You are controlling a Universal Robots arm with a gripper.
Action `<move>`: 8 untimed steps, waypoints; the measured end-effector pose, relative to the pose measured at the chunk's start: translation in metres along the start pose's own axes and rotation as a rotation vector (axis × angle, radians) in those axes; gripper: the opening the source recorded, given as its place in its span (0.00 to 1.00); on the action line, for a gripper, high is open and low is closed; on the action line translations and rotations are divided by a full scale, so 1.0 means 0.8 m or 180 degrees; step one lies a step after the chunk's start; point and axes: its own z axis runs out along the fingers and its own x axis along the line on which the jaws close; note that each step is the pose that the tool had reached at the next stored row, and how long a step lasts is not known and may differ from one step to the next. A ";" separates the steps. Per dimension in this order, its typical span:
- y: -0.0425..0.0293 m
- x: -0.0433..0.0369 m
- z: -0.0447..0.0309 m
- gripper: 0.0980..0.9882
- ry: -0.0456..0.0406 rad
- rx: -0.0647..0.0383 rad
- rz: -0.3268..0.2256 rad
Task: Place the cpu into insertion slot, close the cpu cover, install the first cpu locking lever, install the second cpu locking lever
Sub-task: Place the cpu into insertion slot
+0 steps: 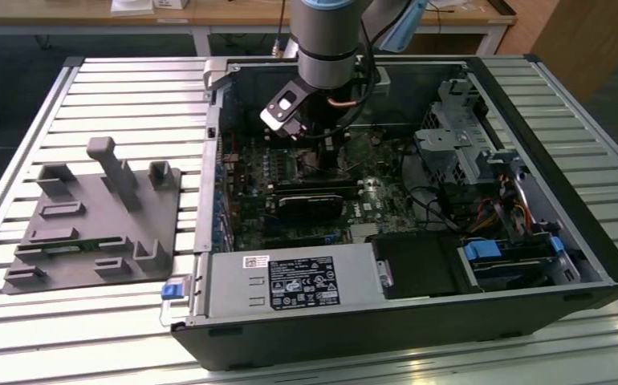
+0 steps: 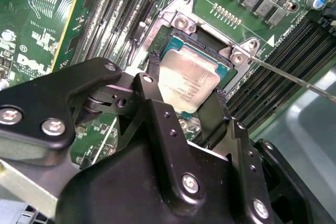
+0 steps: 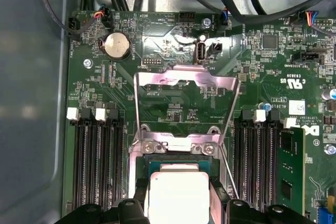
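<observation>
Inside the computer case [image 1: 395, 337], toward 11 o'clock from its centre in the exterior view, the gripper [image 2: 187, 80] is clamped on the cpu [image 2: 184, 88] directly over the insertion slot [image 2: 202, 39]. The cpu cover [image 3: 186, 78] stands raised, and one locking lever [image 2: 294, 79] is unlatched. Judged status: insertion under way; cover and both levers outstanding.

The cpu [image 2: 188, 81] is pale silvery-beige, the claw [image 2: 187, 75] black, the circuit board [image 3: 173, 106] green, the cpu cover [image 3: 184, 78] silver, the slatted table [image 1: 127, 88] light grey.
</observation>
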 end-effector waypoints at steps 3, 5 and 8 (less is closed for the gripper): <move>0.0003 0.000 0.0016 0.49 0.0000 0.0001 0.0000; 0.0003 0.000 0.0032 0.49 0.0000 0.0001 0.0000; 0.0002 0.000 0.0052 0.49 0.0000 0.0002 0.0000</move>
